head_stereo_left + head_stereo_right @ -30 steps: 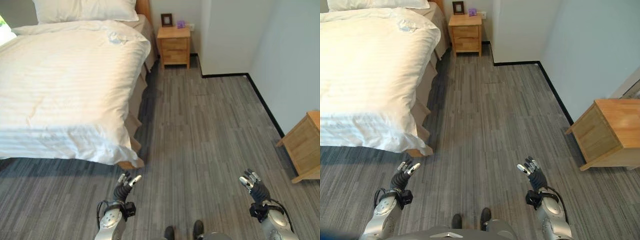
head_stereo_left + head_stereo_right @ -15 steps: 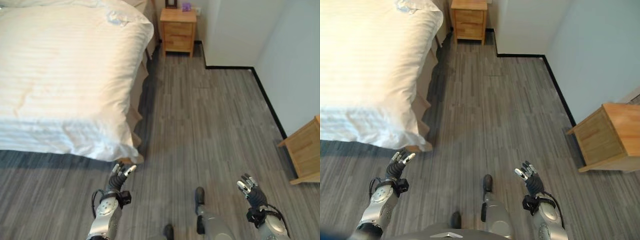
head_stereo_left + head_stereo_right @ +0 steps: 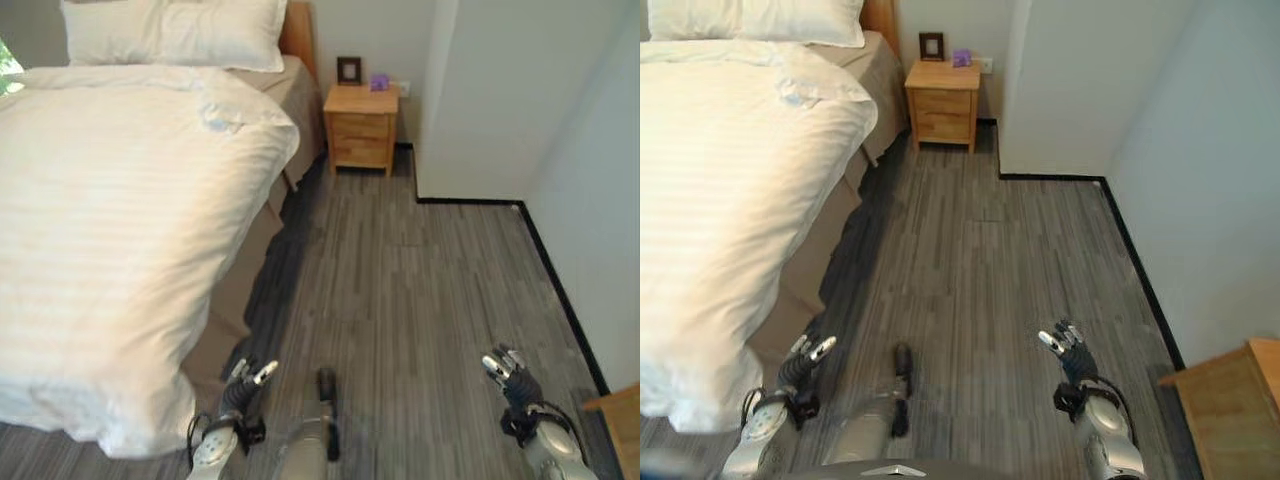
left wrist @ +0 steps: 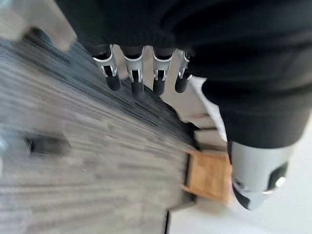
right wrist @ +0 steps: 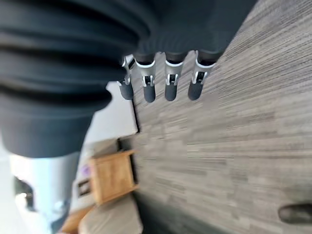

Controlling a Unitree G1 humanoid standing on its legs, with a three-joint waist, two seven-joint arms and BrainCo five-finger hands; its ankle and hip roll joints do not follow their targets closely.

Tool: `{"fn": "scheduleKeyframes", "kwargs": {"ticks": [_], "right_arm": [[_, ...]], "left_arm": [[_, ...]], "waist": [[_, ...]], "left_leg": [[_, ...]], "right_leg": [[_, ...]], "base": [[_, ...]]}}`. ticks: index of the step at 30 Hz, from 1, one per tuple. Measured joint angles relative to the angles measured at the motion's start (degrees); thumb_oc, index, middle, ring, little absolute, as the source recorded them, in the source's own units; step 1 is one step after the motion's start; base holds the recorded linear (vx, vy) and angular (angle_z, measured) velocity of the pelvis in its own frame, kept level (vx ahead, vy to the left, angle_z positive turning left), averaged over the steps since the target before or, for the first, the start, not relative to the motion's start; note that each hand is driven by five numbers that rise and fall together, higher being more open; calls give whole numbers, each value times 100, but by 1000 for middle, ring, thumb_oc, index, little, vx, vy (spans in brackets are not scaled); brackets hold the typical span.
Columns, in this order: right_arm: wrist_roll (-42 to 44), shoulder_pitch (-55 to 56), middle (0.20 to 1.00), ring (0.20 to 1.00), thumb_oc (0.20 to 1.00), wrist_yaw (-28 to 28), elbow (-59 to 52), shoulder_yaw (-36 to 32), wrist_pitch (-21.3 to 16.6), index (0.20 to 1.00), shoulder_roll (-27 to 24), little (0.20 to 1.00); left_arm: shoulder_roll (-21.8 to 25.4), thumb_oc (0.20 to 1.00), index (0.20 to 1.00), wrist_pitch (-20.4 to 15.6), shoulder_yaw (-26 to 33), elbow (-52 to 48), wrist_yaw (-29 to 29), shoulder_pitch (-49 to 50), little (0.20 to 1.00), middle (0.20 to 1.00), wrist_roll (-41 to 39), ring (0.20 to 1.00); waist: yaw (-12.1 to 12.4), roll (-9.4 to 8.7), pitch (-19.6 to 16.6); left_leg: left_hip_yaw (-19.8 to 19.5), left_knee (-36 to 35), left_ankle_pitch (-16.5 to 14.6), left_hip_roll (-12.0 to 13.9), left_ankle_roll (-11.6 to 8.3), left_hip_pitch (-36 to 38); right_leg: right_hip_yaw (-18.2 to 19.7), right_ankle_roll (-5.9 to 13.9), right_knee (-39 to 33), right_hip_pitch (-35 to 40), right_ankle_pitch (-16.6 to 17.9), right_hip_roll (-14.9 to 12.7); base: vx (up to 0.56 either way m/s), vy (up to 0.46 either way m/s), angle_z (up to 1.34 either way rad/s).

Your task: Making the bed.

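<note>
A bed with a white striped duvet fills the left of the head views; its near corner hangs down toward the grey floor. Two white pillows lie at the headboard. A small rumpled fold sits on the duvet near its right edge. My left hand hovers low beside the bed's near corner, open and holding nothing; its fingers are straight in the left wrist view. My right hand is out over the floor to the right, open and empty, with straight fingers.
A wooden nightstand with a small picture frame and a purple item stands by the headboard. A white wall corner with black skirting juts in at the right. Another wooden cabinet's corner shows at the lower right.
The camera has moved forward and tilted up along the bed's right side: pillows and headboard are now in view. Both hands stay open and empty, low in front.
</note>
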Motion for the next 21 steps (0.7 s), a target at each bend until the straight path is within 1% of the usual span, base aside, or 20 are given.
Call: {"fn": "scheduleKeyframes", "kwargs": {"ticks": [1, 2, 3, 4, 5, 7, 8, 9, 10, 11, 12, 13, 14, 15, 16, 17, 18, 19, 20, 21], "right_arm": [[-4, -26, 1000, 1000, 1000, 42, 36, 31, 55, 1000, 128, 1000], [-12, -116, 1000, 1000, 1000, 158, -56, 84, 71, 1000, 396, 1000], [-14, -126, 1000, 1000, 1000, 187, -164, 143, 73, 1000, 388, 1000], [-8, -120, 1000, 1000, 1000, 191, -306, 257, 79, 1000, 412, 1000], [-8, -89, 1000, 1000, 1000, 210, -456, 254, 81, 1000, 503, 1000], [-20, -142, 1000, 1000, 1000, 250, -526, 251, 75, 1000, 582, 1000], [-22, -185, 1000, 1000, 1000, 230, -506, 231, 76, 1000, 612, 1000], [-28, -54, 1000, 1000, 1000, 238, -498, 282, 80, 1000, 572, 1000], [-50, 2, 1000, 1000, 1000, 243, -504, 320, 85, 1000, 531, 1000], [-112, 3, 1000, 1000, 1000, 289, -486, 261, 80, 1000, 547, 1000], [-167, 1, 1000, 1000, 1000, 357, -466, 246, 92, 1000, 559, 1000], [-167, 189, 1000, 1000, 1000, 356, -432, 192, 98, 1000, 511, 1000], [-166, 250, 1000, 1000, 1000, 353, -421, 156, 97, 1000, 489, 1000], [-166, 267, 1000, 1000, 1000, 354, -329, 61, 107, 1000, 498, 1000], [-166, 199, 1000, 1000, 1000, 343, -196, -129, 121, 1000, 503, 1000], [-168, 70, 1000, 1000, 1000, 357, -263, -120, 117, 1000, 442, 1000], [-164, -234, 1000, 1000, 1000, 361, -44, -328, 78, 1000, 434, 1000], [-164, -261, 1000, 1000, 1000, 362, 18, -273, 73, 1000, 339, 1000], [-127, -267, 1000, 1000, 1000, 359, 40, -170, 55, 1000, 273, 1000], [-115, -125, 1000, 1000, 1000, 354, -2, -193, 50, 1000, 250, 1000]], "left_arm": [[52, 1000, 1000, 4, 184, -69, 5, 78, 1000, 1000, -1, 1000], [66, 1000, 1000, 8, 341, -13, 38, 18, 1000, 1000, -6, 1000], [60, 1000, 1000, 9, 263, -7, 36, -162, 1000, 1000, -10, 1000], [60, 1000, 1000, -1, 265, -12, 32, -447, 1000, 1000, -11, 1000], [61, 1000, 1000, -7, 260, -11, 32, -693, 1000, 1000, -12, 1000], [39, 1000, 1000, -27, 168, -15, 38, -855, 1000, 1000, -9, 1000], [69, 1000, 1000, -12, -42, 23, 38, -862, 1000, 1000, -6, 1000], [45, 1000, 1000, -9, -133, 20, 1, -832, 1000, 1000, 3, 1000], [31, 1000, 1000, -47, -81, -77, 2, -808, 1000, 1000, 4, 1000], [77, 1000, 1000, -86, -94, -116, 13, -807, 1000, 1000, 2, 1000], [225, 1000, 1000, -69, -53, -59, 4, -807, 1000, 1000, 3, 1000], [213, 1000, 1000, -70, -55, 4, 9, -689, 1000, 1000, 3, 1000], [244, 1000, 1000, -82, -70, -14, 3, -695, 1000, 1000, 4, 1000], [255, 1000, 1000, -76, -83, 58, 0, -771, 1000, 1000, 7, 1000], [181, 1000, 1000, -41, -151, 87, -5, -871, 1000, 1000, 50, 1000], [193, 1000, 1000, -48, -185, -34, 1, -947, 1000, 1000, 58, 1000], [-6, 1000, 1000, -51, -318, -55, -2, -1018, 1000, 1000, 58, 1000], [-232, 1000, 1000, -76, -498, -44, -17, -1028, 1000, 1000, 57, 1000], [-347, 1000, 1000, -88, -561, -27, -37, -1052, 1000, 1000, 0, 1000], [-459, 1000, 1000, -88, -543, -56, -34, -1342, 1000, 1000, -62, 1000]], "waist": [[22, -50, -74], [22, -524, -208], [-8, -516, -210], [-30, -535, -201], [-57, -541, -158], [-167, -424, -42], [-344, -225, 103], [-391, -74, 106], [-389, -19, 101], [-473, 24, 138], [-642, 2, 297], [-741, 87, 296], [-866, 52, 257], [-990, 2, 258], [-1007, 191, 231], [-1000, -6, 285], [-1155, -76, 306], [-1152, -57, 204], [-1126, 14, 136], [-1072, -144, 201]], "left_leg": [[60, 56, 493, -34, 403, 290], [206, 337, 283, -193, 399, 553], [135, 286, 109, -183, 478, 760], [70, 154, -74, -145, 538, 1068], [17, 150, -290, -118, 539, 1306], [-90, 148, -630, -13, 379, 1768], [-238, 130, -604, 150, 205, 2177], [-269, 76, -648, 281, 216, 2425], [-263, 61, -893, 381, 306, 2582], [-472, 64, -1257, 503, 325, 2691], [-564, 10, -1167, 686, -95, 3046], [-666, -205, -1370, 942, -87, 3474], [-799, -266, -1623, 1089, -158, 3627], [-1039, -364, -1780, 1325, -408, 3872], [-1197, -373, -1499, 1719, -648, 3940], [-1237, -170, -913, 1706, -831, 3951], [-1485, 418, -218, 1758, -1246, 4017], [-1587, 1255, 6, 1768, -1293, 3832], [-1762, 2275, 382, 1756, -1411, 3329], [-1806, 4552, 1645, 1701, -1385, 1779]], "right_leg": [[148, 82, 145, 310, -51, -24], [28, 143, 1118, -32, -301, -602], [-81, 250, 1822, -447, -228, -727], [-71, 512, 3214, -1312, 101, -889], [23, 601, 4422, -2049, 379, -1027], [150, 630, 5971, -3176, 688, -1215], [-123, 510, 6209, -3542, 555, -1346], [-141, 456, 5941, -3876, 494, -1393], [-119, 526, 5642, -4292, 531, -1438], [-208, 511, 4858, -4614, 486, -1478], [-246, 389, 3059, -4754, 766, -1492], [-43, 456, 1852, -4706, 1107, -1225], [184, 502, 1343, -4622, 1100, -1025], [550, 437, 1099, -4482, 1628, -723], [540, 330, 1338, -4395, 1573, -284], [412, -35, 1753, -4403, 1316, -299], [240, -301, 2127, -4037, 714, -288], [260, -511, 2154, -3685, 438, -195], [217, -818, 2127, -3500, 269, -102], [33, -1075, 1989, -3373, 164, -210]], "base": [[691, 206, -87], [623, 239, -63], [650, 294, -46], [628, 332, -7], [605, 305, -6], [376, 156, 17], [551, 58, 64], [722, 45, 75], [547, 0, 56], [565, -103, 86], [834, -191, 117], [1083, -246, 138], [890, -225, 124], [578, -160, 117], [655, -247, 87], [632, -256, 59], [828, -503, 25], [720, -590, 19], [631, -586, 57], [412, -324, 60]]}}
